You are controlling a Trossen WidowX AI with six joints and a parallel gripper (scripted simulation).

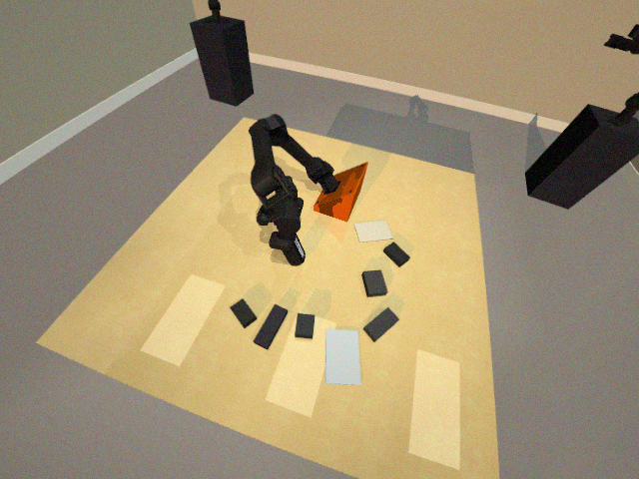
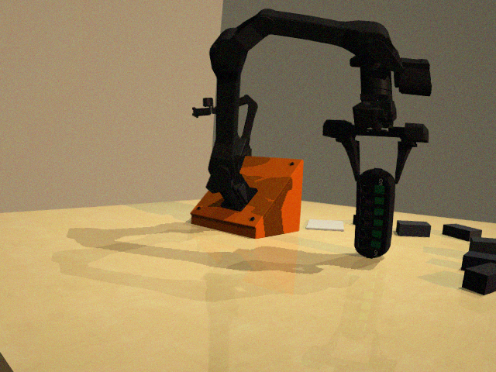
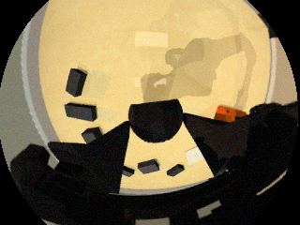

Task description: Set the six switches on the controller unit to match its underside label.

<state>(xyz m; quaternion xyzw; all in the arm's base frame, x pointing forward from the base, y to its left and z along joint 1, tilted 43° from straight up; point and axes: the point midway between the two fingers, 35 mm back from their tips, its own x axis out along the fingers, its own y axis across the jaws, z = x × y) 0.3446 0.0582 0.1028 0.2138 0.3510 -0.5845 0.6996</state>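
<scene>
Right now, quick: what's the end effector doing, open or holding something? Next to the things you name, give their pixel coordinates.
End effector (image 1: 296, 247) (image 2: 376, 180) (image 3: 157, 120): closed on the controller unit (image 1: 296, 252) (image 2: 372, 215) (image 3: 156, 122), which is tipped up on end.
</scene>
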